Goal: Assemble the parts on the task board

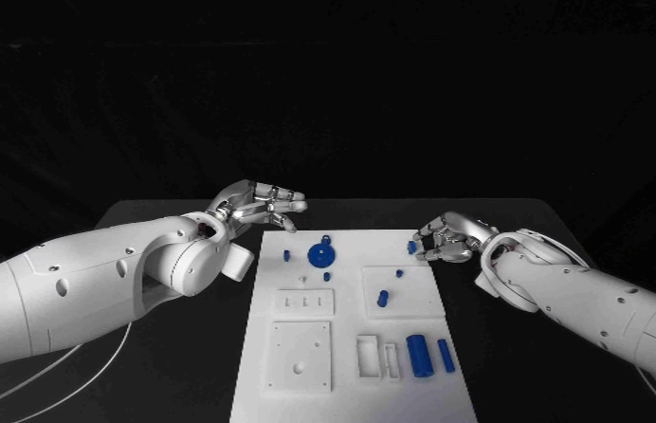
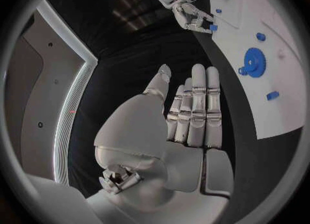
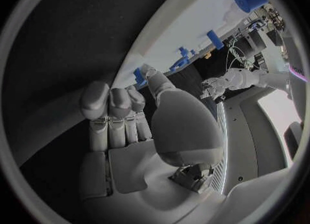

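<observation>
In the head view, the white task board [image 1: 353,333] is lying mid-surface, with a blue gear [image 1: 322,253] near its far edge. The right hand [image 1: 447,238] is reaching for a small blue part [image 1: 411,247] at the board's far right corner.

In the left wrist view, the left hand [image 2: 184,115] is hovering beside the board with fingers [image 2: 198,102] extended, holding nothing.

In the right wrist view, the right fingers [image 3: 110,105] are curling beside the board's edge.

The board [image 1: 352,347] fills the lower middle of the head view, on the table [image 1: 519,216]. A gear [image 1: 322,254] lies near its upper edge, with a peg [image 1: 287,254] to its left and a peg [image 1: 411,247] at the upper right. Two cylinders [image 1: 420,355] lie side by side at lower right. The left hand [image 1: 260,203] sits off the board's upper left corner, and the right hand [image 1: 448,237] at its upper right edge.
</observation>
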